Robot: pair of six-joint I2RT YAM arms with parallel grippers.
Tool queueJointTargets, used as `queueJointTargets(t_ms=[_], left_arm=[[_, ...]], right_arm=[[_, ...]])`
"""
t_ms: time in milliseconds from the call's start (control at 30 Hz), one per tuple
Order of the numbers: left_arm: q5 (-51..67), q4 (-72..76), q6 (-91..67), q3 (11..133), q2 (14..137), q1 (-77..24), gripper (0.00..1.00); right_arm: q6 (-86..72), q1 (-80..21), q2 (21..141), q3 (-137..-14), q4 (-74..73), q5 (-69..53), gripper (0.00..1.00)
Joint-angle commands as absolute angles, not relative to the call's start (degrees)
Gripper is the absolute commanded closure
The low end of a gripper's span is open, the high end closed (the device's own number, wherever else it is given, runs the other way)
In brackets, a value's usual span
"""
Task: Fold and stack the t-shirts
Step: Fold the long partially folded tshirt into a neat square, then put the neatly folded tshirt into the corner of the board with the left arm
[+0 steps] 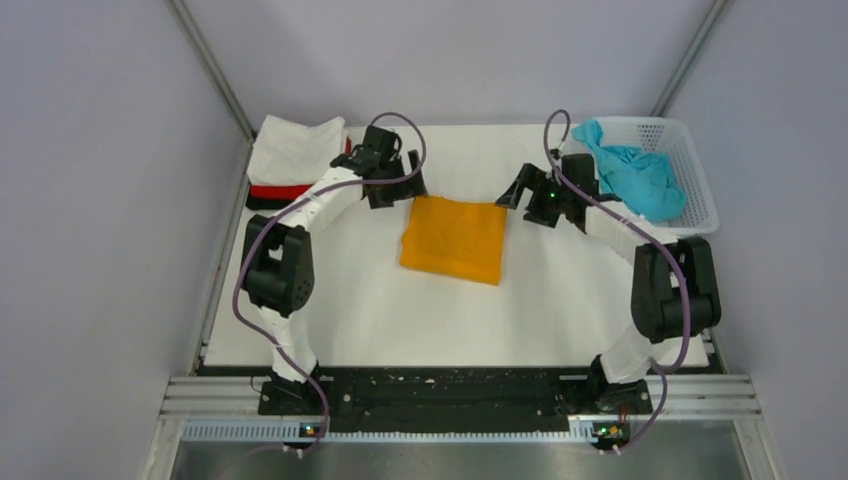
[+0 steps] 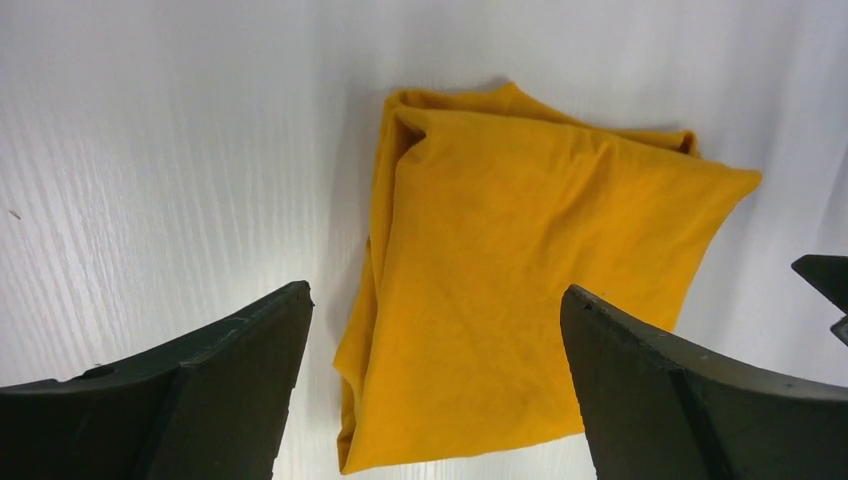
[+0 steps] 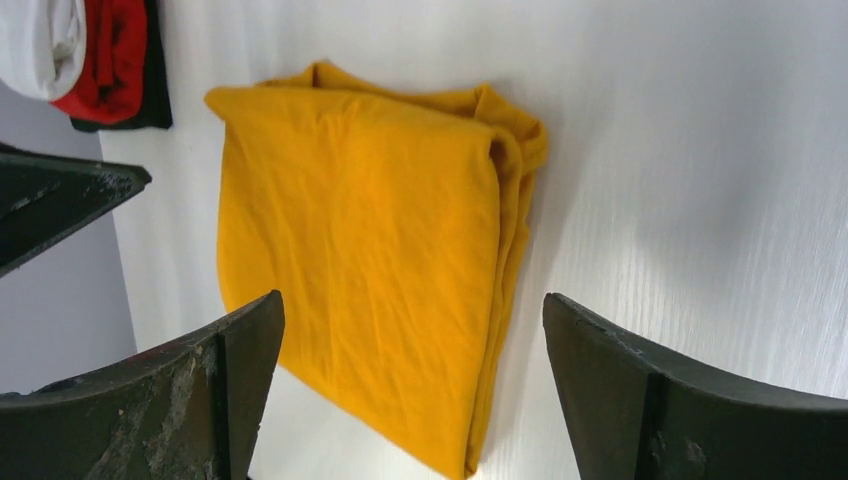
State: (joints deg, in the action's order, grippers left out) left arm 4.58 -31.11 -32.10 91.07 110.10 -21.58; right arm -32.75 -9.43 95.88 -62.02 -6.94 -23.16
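The orange-yellow t-shirt (image 1: 455, 238) lies folded in a rectangle at the table's middle; it also shows in the left wrist view (image 2: 530, 270) and the right wrist view (image 3: 370, 240). My left gripper (image 1: 408, 188) hovers open and empty at its far left corner. My right gripper (image 1: 512, 192) hovers open and empty at its far right corner. The white t-shirt (image 1: 295, 150) tops a folded stack at the far left, over the red t-shirt (image 1: 278, 190) and the black t-shirt (image 1: 262, 203). The teal t-shirt (image 1: 630, 170) lies crumpled in the basket.
The white perforated basket (image 1: 700, 190) stands at the far right by the right arm. The folded stack sits at the table's far left corner against the grey wall. A metal rail (image 1: 460, 395) runs along the near edge.
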Motion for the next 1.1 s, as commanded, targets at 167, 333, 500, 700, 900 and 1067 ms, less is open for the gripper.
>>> queueJointTargets(t_ms=[167, 333, 500, 700, 900, 1067], left_arm=[[10.4, -28.8, -29.6, 84.7, 111.0, -21.6, 0.01], [10.5, -29.6, -29.8, 86.4, 116.6, -21.7, 0.1], [12.4, -28.3, -31.2, 86.0, 120.5, -22.2, 0.32], [9.1, -30.2, -32.5, 86.3, 123.0, -25.5, 0.46], [-8.3, -37.9, -35.8, 90.8, 126.9, -31.6, 0.67], [-23.8, -51.7, -37.8, 102.4, 133.9, -35.6, 1.0]], right_arm=[[-31.7, -9.0, 80.3, -50.0, -6.1, -25.4, 0.01], [-31.0, -9.0, 72.8, -47.2, -10.3, -23.6, 0.01], [-30.9, -9.0, 65.7, -45.1, -13.0, -20.5, 0.01], [-30.5, -9.0, 61.3, -44.0, -15.3, -18.5, 0.01], [-29.9, -9.0, 59.0, -43.1, -16.0, -16.8, 0.01], [-28.4, -9.0, 58.9, -43.2, -17.1, -13.4, 0.01]])
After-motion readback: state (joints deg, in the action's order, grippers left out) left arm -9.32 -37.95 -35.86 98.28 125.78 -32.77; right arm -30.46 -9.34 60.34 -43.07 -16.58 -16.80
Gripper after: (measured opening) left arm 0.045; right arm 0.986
